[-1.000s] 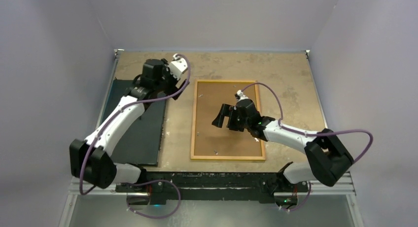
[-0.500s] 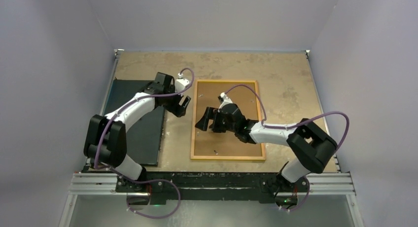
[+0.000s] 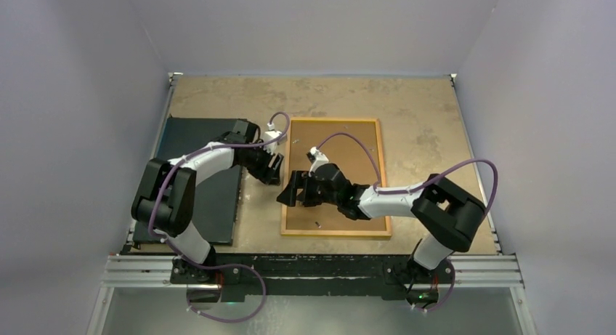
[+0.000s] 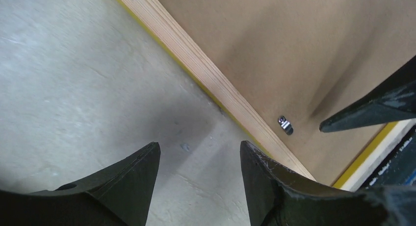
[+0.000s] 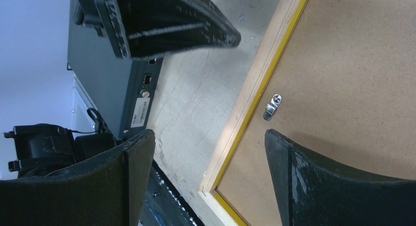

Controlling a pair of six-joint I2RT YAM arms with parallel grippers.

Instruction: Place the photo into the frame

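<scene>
The frame (image 3: 335, 232) is laid flat on the table (image 3: 421, 117), a little right of centre, back side up, so that a brown backing board (image 3: 356, 150) is seen inside its yellow-edged wooden border. The photo is not seen in any view. A dark electronic device is laid flat at the table's left side, apart from the frame.

The left gripper (image 3: 270, 168) is held low over bare table just beside the frame's left rail (image 4: 196, 54). Its jaws are parted by a moderate gap, and nothing is held between them (only tabletop is seen there). The right gripper (image 3: 290, 191) is reached across the backing board to the same rail, its jaws spread wide over the border and empty. A small metal clip (image 5: 271, 107) is seen on the board just inside the rail. The two grippers are near each other, but not touching.
</scene>
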